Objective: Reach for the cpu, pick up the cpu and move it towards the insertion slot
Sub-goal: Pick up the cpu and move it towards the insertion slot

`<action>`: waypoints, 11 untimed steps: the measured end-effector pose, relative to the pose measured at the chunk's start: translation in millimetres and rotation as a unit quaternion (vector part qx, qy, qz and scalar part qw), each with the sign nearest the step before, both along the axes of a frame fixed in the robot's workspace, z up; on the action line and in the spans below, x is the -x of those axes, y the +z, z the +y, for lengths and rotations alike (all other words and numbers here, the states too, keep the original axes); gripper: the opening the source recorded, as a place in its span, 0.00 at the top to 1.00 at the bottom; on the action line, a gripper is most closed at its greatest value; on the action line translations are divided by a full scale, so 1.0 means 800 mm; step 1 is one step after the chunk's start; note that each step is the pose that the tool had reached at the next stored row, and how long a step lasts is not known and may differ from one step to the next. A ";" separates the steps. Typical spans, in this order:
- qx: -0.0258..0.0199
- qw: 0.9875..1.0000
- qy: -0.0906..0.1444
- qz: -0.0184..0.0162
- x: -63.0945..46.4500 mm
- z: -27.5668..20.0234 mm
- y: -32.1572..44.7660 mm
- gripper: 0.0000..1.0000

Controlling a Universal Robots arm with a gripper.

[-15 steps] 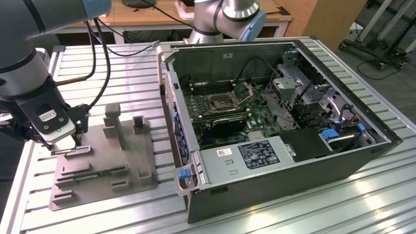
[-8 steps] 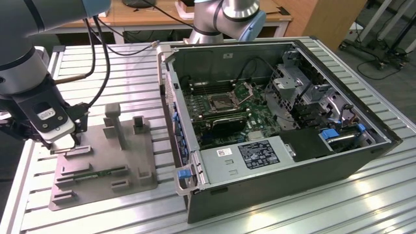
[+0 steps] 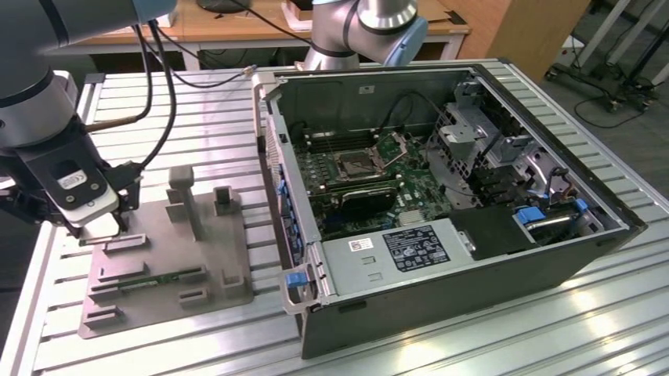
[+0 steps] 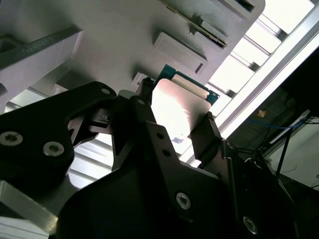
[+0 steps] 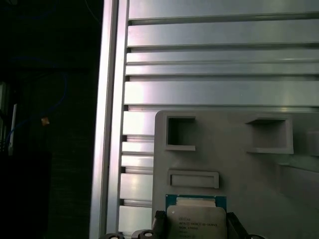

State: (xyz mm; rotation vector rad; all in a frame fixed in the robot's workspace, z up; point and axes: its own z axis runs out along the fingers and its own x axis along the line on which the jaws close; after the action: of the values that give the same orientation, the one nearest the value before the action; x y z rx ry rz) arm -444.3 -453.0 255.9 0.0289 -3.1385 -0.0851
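**Gripper and cpu relative to the socket.** The gripper (image 4: pixel 177 104) is clamped on the cpu (image 4: pixel 185 110), with one finger against each of two opposite edges and the chip's metal top exposed. The chip is clear above the grey plastic tray (image 5: pixel 239 164). In the exterior view, the gripper is at middle left of the frame. The insertion slot (image 3: pixel 356 164) lies well apart toward the exterior view's right, just above centre. It is inside the open computer case (image 3: pixel 418 305), whose side wall stands between.
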 end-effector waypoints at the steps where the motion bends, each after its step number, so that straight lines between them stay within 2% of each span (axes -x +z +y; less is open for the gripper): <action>1: 0.000 1.000 0.000 0.000 0.000 0.0000 0.0008 0.45; 11: 0.000 1.000 0.000 0.000 0.000 0.0000 0.0064 0.45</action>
State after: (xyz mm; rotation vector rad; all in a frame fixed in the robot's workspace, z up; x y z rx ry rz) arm -444.2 -453.0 261.0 0.0289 -3.1386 -0.0836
